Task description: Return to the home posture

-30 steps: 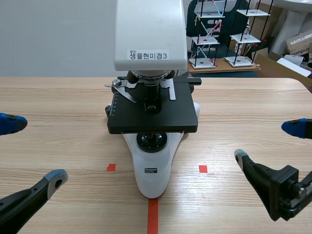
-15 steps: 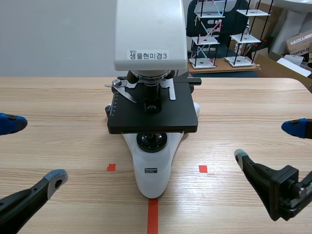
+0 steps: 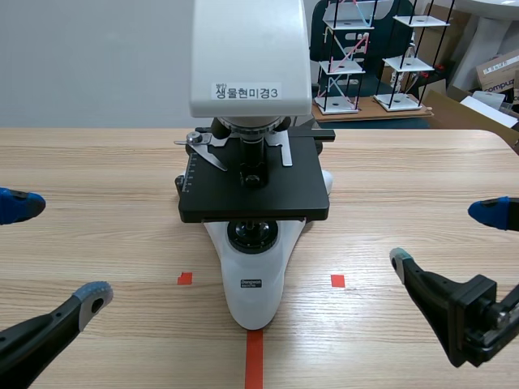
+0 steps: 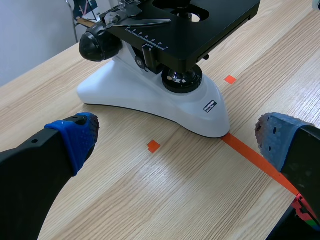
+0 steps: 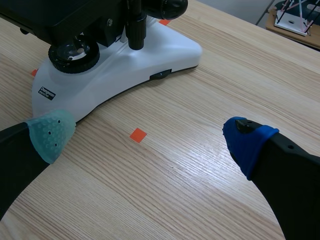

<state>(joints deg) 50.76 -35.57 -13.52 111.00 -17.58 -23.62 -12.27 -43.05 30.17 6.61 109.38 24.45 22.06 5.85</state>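
Left gripper (image 3: 57,250) hangs low at the left of your scene view, over the wooden table (image 3: 422,170). Its jaws are spread wide and hold nothing, one blue-tipped finger farther from the robot and one grey-tipped finger nearer. The right gripper (image 3: 443,237) mirrors it at the right side, also spread wide and holding nothing. Between them, well apart from both, stands a white microscope (image 3: 251,203) with a black stage (image 3: 284,190) and a printed label (image 3: 247,91) on its head. An orange-red tape line (image 3: 254,356) runs from the foot of its base toward the robot. Behind the table you see small wire racks (image 3: 345,57).

In the left wrist view, the left gripper (image 4: 177,145) shows you both fingers far apart, the blue pad (image 4: 75,135) on one side and a dotted grey-blue pad (image 4: 280,137) on the other, with only bare table between them. The microscope (image 4: 150,95) lies ahead of the gripper, not touching it.

In the right wrist view, the right gripper (image 5: 149,137) is just as wide, with a grey-green pad (image 5: 50,132) and a blue pad (image 5: 247,140), gripping nothing. A small tape square (image 5: 137,135) lies on the table between the fingers. The microscope (image 5: 130,65) base sits ahead of the gripper, nearer the grey-green pad's side and apart from it.
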